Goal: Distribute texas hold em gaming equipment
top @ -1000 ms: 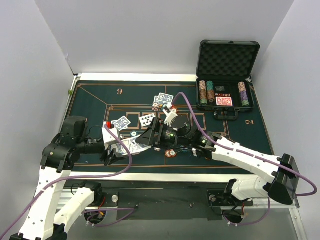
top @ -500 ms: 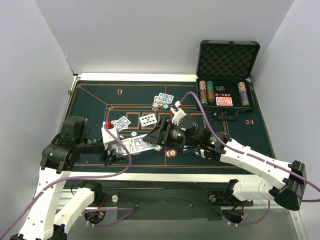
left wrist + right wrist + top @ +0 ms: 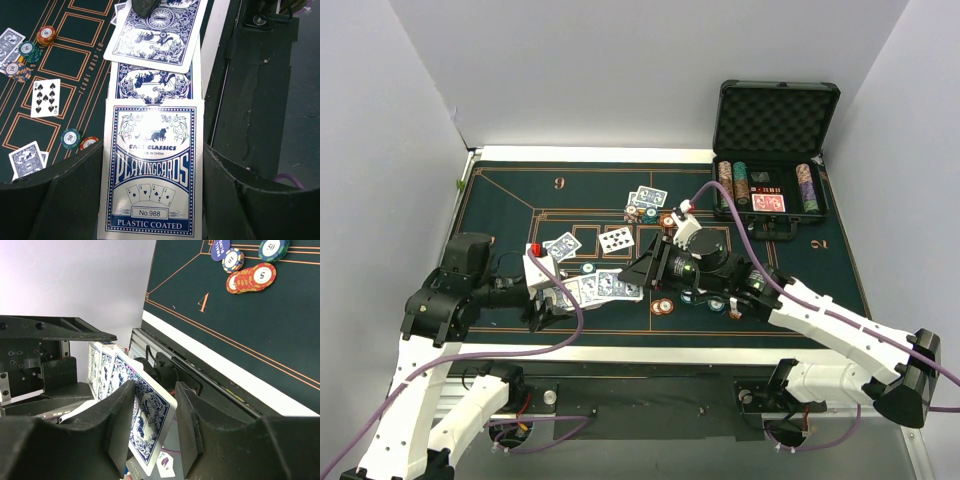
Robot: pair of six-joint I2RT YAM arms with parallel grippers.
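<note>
Felt first: near left, the left gripper clamps the deck, fanned at its far end. Right gripper straddles the top card; pinched or not, can't tell. Best squeeze only that one, slide it flat. Farther out lie chips and dealt cards.

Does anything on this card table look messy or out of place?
Slightly. Blue-backed cards jut crookedly from the pack in the left gripper, the top one tilted. On the mat, one spades card lies face up among face-down ones.
</note>
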